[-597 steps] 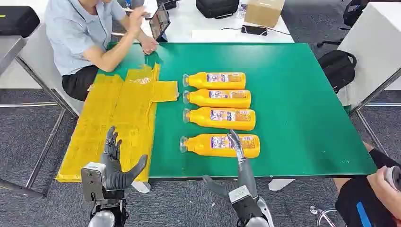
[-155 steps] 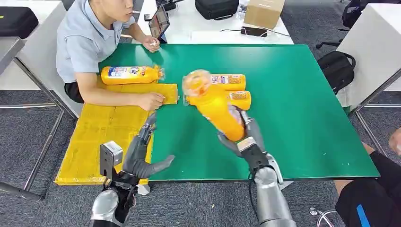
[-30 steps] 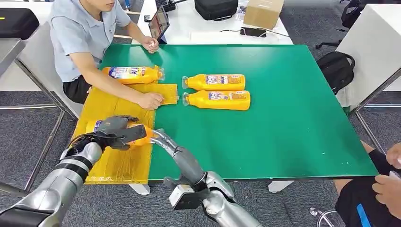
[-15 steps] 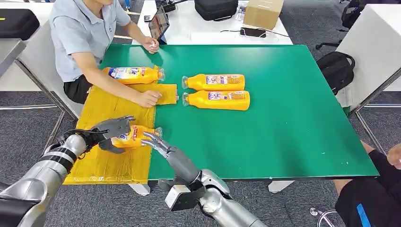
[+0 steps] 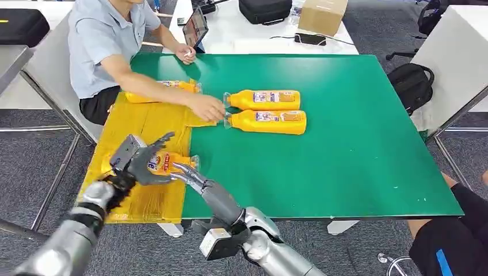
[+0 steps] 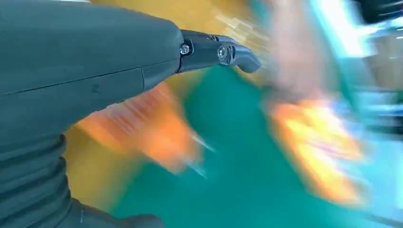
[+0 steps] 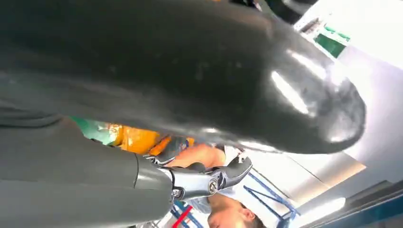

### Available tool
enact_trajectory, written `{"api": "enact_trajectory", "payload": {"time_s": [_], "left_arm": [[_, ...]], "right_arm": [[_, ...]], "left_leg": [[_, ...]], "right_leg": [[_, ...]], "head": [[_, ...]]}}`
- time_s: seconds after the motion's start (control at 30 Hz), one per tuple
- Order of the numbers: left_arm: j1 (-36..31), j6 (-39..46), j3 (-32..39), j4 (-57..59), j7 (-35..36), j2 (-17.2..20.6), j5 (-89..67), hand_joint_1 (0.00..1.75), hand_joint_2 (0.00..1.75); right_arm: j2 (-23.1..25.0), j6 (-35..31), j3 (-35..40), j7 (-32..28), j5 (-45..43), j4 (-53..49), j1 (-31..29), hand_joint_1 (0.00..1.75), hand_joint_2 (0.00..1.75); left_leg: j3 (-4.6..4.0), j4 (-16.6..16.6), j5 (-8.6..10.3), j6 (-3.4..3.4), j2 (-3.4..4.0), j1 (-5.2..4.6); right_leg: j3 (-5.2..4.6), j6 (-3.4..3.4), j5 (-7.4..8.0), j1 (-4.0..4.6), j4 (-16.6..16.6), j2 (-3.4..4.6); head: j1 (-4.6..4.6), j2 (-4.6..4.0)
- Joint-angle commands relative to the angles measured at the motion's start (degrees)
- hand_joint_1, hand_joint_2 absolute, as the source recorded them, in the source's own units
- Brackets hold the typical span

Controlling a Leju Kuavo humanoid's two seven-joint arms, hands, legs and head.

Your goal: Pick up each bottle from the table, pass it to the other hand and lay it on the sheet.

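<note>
- Look at the lower left of the head view. A bottle (image 5: 164,163) lies on its side on the yellow sheet (image 5: 144,123), with its clear cap end toward the green table (image 5: 357,144).
- Your left hand (image 5: 141,161) is right over the fat end of that bottle. Its fingers are spread apart and I judge it holds nothing now (the left wrist view is too blurry to help).
- Your right hand (image 5: 187,175) is stretched out flat, with its fingertips just beside the bottle's cap end. It holds nothing too.
- Two more bottles wait in the middle of the head view: the far bottle (image 5: 265,99) and the near bottle (image 5: 267,122). They lie side by side, close together, with their long sides running left to right and their caps pointing left.
- This is what your next move turns on: the near bottle lies up and to the right of your right hand, and the right hand is the closer one. I think it should reach there and come at the bottle across its long side.
- The bottles are bright orange and smooth, with a label in the middle. They look round, so one may roll if you bump it.
- Watch out! A person's hand (image 5: 208,107) is right by the caps of both waiting bottles.
- One more bottle, the top bottle (image 5: 172,86), lies at the upper end of the sheet, partly behind the person's arm.
</note>
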Motion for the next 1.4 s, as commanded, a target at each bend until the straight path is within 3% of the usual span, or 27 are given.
{"api": "enact_trajectory", "payload": {"time_s": [0.03, 0.07, 0.1, 0.23, 0.33, 0.4, 0.47, 0.5, 0.57, 0.73, 1.13, 1.4], "left_arm": [[11.3, 3.0, 10.5, -41.6, 5.9, -18.0, 23.1, 0.0, 1.75], [12.1, 3.2, 11.0, -42.1, 6.4, -18.0, 23.7, 0.0, 1.75], [12.8, 3.3, 11.6, -42.2, 6.3, -18.3, 23.9, 0.0, 1.75], [18.2, 2.0, 14.1, -45.2, 4.4, -20.5, 23.6, 0.0, 1.75], [22.1, 1.0, 15.5, -48.8, 2.9, -21.6, 21.3, 0.0, 1.75], [23.9, 0.4, 16.1, -50.7, 2.7, -21.8, 20.2, 0.0, 1.75], [24.9, 0.7, 16.9, -51.9, 1.9, -21.8, 18.1, 0.0, 1.75], [25.0, 0.4, 17.0, -51.9, 1.9, -21.8, 18.1, 0.0, 1.75], [25.0, 0.7, 17.1, -51.6, 2.5, -21.8, 16.2, 0.0, 1.75], [25.6, 1.9, 15.9, -50.9, 0.3, -21.8, 10.5, 0.0, 1.75], [26.0, 1.9, 15.6, -50.4, 0.0, -21.8, 9.7, 0.0, 1.75], [26.6, 1.1, 17.2, -44.8, 0.0, -21.8, 10.3, 0.0, 1.75]], "right_arm": [[-2.1, -2.3, -5.9, -1.9, 5.0, -6.3, 4.2, 0.0, 0.0], [-2.2, -2.9, -7.0, -1.9, 6.3, -6.9, 4.8, 0.0, 0.0], [-2.1, -3.6, -8.3, -1.9, 6.7, -7.3, 5.3, 0.0, 1.75], [-2.0, -3.1, -18.9, -1.9, 12.0, -12.4, 9.1, 0.0, 1.75], [0.1, -1.8, -30.9, -1.1, 22.8, -16.5, 13.3, 0.0, 1.75], [-0.6, -3.3, -35.5, 4.8, 33.4, -16.2, 14.0, 0.0, 1.75], [-1.0, -1.3, -39.0, 8.7, 38.2, -11.5, 12.4, 0.0, 1.75], [-0.9, -1.8, -39.7, 7.7, 38.3, -9.9, 11.7, 0.0, 1.75], [-2.0, -3.5, -40.6, 13.5, 44.9, -4.4, 9.4, 0.0, 1.75], [-3.9, -5.3, -42.6, 17.8, 50.6, 6.8, 3.9, 0.0, 1.75], [-4.1, -5.8, -42.8, 20.6, 53.5, 9.2, 2.7, 0.0, 1.75], [-6.4, -10.1, -42.9, 26.1, 61.9, 24.5, -2.9, 0.0, 1.75]], "left_leg": [[-0.26, 0.2, -0.11, 0.17, -0.23, 0.04], [-0.2, 0.2, -0.18, 0.16, -0.09, 0.03], [-0.07, 0.1, -0.2, 0.16, -0.03, 0.01], [0.2, -0.1, -0.17, 0.1, 0.1, -0.01], [0.01, 0.0, -0.14, 0.14, -0.06, 0.04], [-0.1, 0.0, -0.12, 0.14, 0.0, 0.04], [0.06, -0.1, -0.15, 0.2, 0.03, 0.03], [-0.09, -0.1, -0.09, 0.13, 0.01, 0.05], [0.02, -0.1, -0.11, 0.16, -0.01, 0.04], [0.09, -0.2, -0.07, 0.15, 0.12, 0.02], [0.04, -0.1, -0.09, 0.19, 0.06, 0.01], [0.07, -0.2, 0.0, 0.19, 0.02, 0.01]], "right_leg": [[-0.05, -0.08, -0.13, 0.07, 0.0, -0.33], [0.0, -0.13, -0.15, 0.08, 0.0, -0.19], [0.1, -0.17, -0.16, 0.07, -0.1, -0.14], [0.22, -0.25, -0.1, 0.07, -0.2, -0.04], [0.06, -0.18, -0.12, 0.1, -0.1, -0.18], [-0.03, -0.12, -0.09, 0.08, -0.1, -0.09], [0.14, -0.18, -0.11, 0.09, -0.2, -0.09], [-0.01, -0.12, -0.06, 0.09, -0.2, -0.08], [0.13, -0.18, -0.08, 0.09, -0.2, -0.12], [0.17, -0.23, 0.02, 0.09, -0.3, 0.02], [0.13, -0.18, -0.05, 0.08, -0.2, -0.06], [0.18, -0.18, 0.02, 0.08, -0.3, -0.08]], "head": [[0.0, 0.0], [0.02, 0.0], [0.0, 0.0], [-0.04, 0.0], [-0.02, 0.0], [-0.02, 0.0], [-0.02, 0.0], [-0.02, 0.0], [-0.02, 0.0], [-0.07, 0.0], [-0.04, 0.0], [-0.04, 0.0]]}}
